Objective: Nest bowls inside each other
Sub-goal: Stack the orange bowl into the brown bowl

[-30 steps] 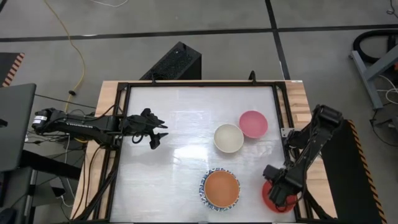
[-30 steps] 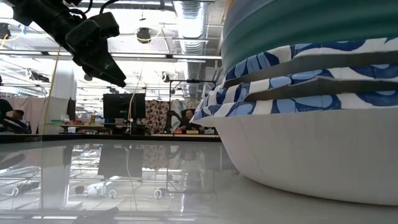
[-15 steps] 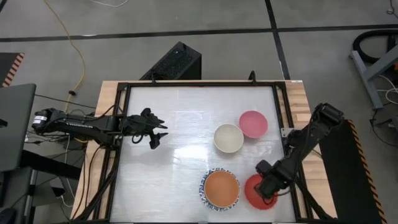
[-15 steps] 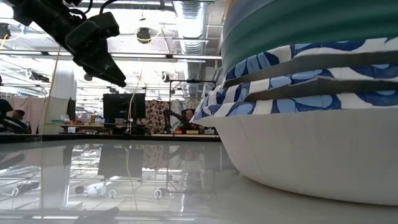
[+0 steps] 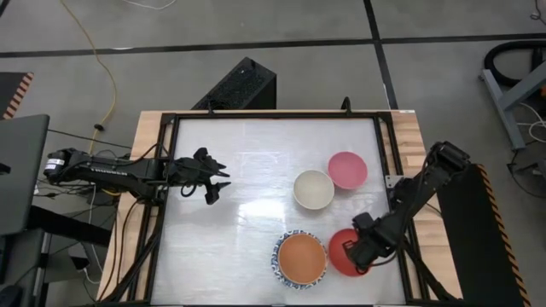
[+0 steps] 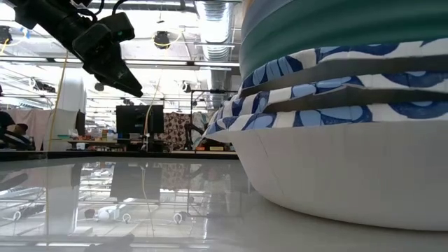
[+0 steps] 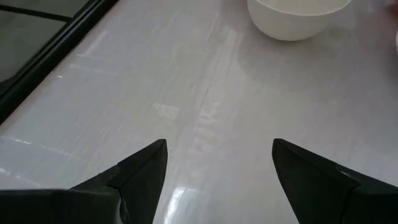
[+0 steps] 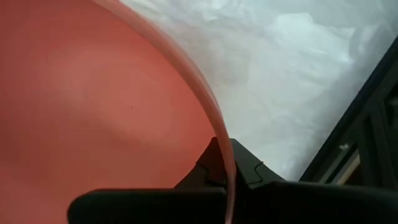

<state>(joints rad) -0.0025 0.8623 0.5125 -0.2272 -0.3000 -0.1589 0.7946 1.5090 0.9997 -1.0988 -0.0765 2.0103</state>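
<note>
currently the right hand (image 5: 357,253) pinches the red bowl (image 5: 344,252) by its rim only, near the bench's right edge beside the orange-topped stack (image 5: 301,259); it may tilt, slip or knock that stack; the left hand (image 5: 210,175) waits open.

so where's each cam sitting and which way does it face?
High: overhead, straight down on the table; shows both arms, left gripper, right gripper clamped on the red bowl.
Low: tabletop level, facing the room; bowl stack fills its right half, left gripper above.
Left wrist: past its open fingers toward the cream bowl.
Right wrist: its fingers on the red bowl's rim.
Shared: high and left wrist both see the cream bowl.
</note>
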